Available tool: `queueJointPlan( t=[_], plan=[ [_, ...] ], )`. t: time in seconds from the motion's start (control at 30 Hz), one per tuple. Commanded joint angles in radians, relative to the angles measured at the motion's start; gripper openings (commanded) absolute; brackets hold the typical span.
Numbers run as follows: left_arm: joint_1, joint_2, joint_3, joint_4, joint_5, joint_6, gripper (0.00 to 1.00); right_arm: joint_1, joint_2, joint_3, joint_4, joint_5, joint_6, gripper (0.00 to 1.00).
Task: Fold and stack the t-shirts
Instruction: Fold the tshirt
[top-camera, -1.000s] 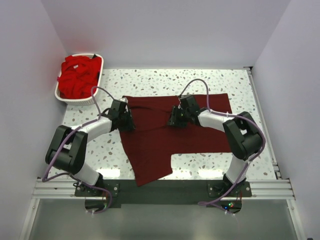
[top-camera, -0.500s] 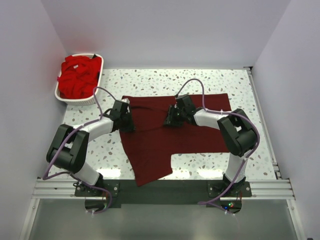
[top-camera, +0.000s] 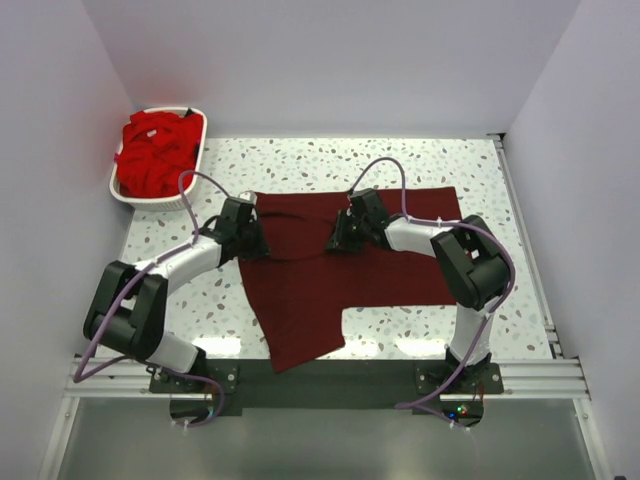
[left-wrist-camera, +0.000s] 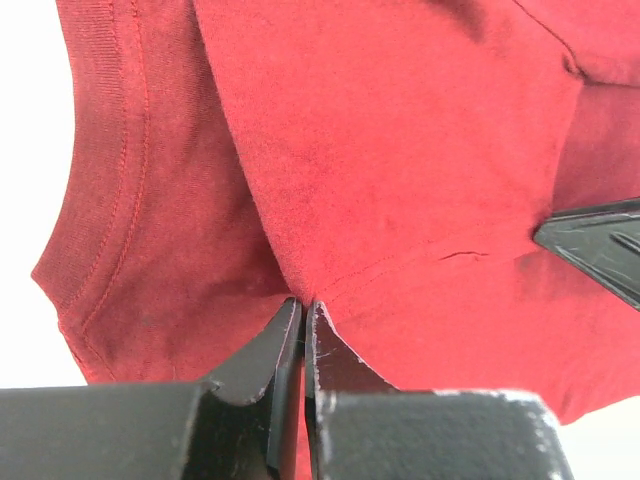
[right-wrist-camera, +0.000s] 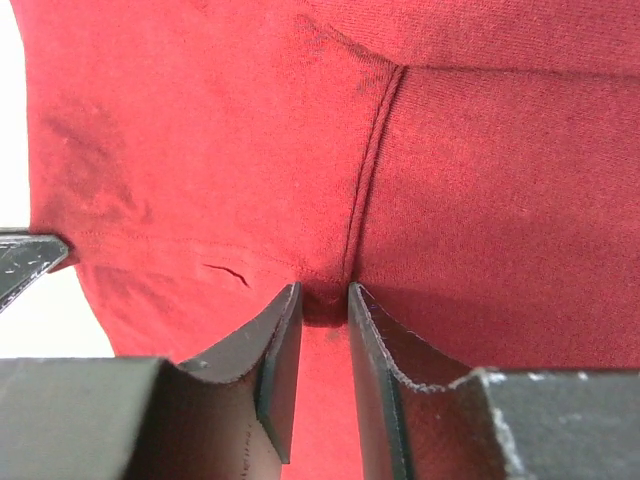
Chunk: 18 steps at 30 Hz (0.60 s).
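Pinching the maroon t-shirt (top-camera: 330, 270) spread on the surface (top-camera: 420, 160), left gripper (left-wrist-camera: 303, 312) fingers clamp its cloth, right gripper (right-wrist-camera: 322, 300) fingers are closing around a seam; soft, floppy — grip hems.

Bright, even light from above; close views are glowing and partly soft.

In the overhead view, white light is falling evenly on the speckled table (top-camera: 300, 165), and glowing patches are lying along its near edge by the arms' bases; shadows under the arms are staying faint and short. The red shirts (top-camera: 155, 150) in the basket (top-camera: 120, 190) are looking oversaturated, their folds hard to read. In both wrist views the table is blowing out to plain white at the left, the dark red shirt (left-wrist-camera: 400, 150) is showing sharp weave and stitching (colour lifted brighter than from above), while the nearest fingers (right-wrist-camera: 280, 350) are sitting slightly soft.
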Motion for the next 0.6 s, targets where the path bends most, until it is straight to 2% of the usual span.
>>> queueJointPlan(
  t=[0.0, 0.07, 0.2, 0.27, 0.57],
  plan=[
    [-0.007, -0.038, 0.0, 0.009, 0.02, -0.023, 0.05, 0.008, 0.012, 0.027, 0.038, -0.028, 0.012, 0.29],
    [-0.007, -0.044, -0.002, 0.009, 0.023, -0.024, 0.03, 0.008, 0.014, 0.029, 0.033, -0.031, 0.01, 0.24],
    [-0.007, -0.077, 0.004, -0.014, 0.032, -0.03, 0.01, 0.012, -0.005, 0.037, 0.01, -0.025, -0.004, 0.05],
    [-0.007, -0.093, 0.006, -0.022, 0.036, -0.039, 0.0, 0.01, -0.018, 0.043, -0.013, -0.023, -0.016, 0.0],
    [-0.009, -0.166, 0.011, -0.089, 0.058, -0.064, 0.01, 0.01, -0.071, 0.083, -0.12, -0.01, -0.088, 0.0]
  ],
)
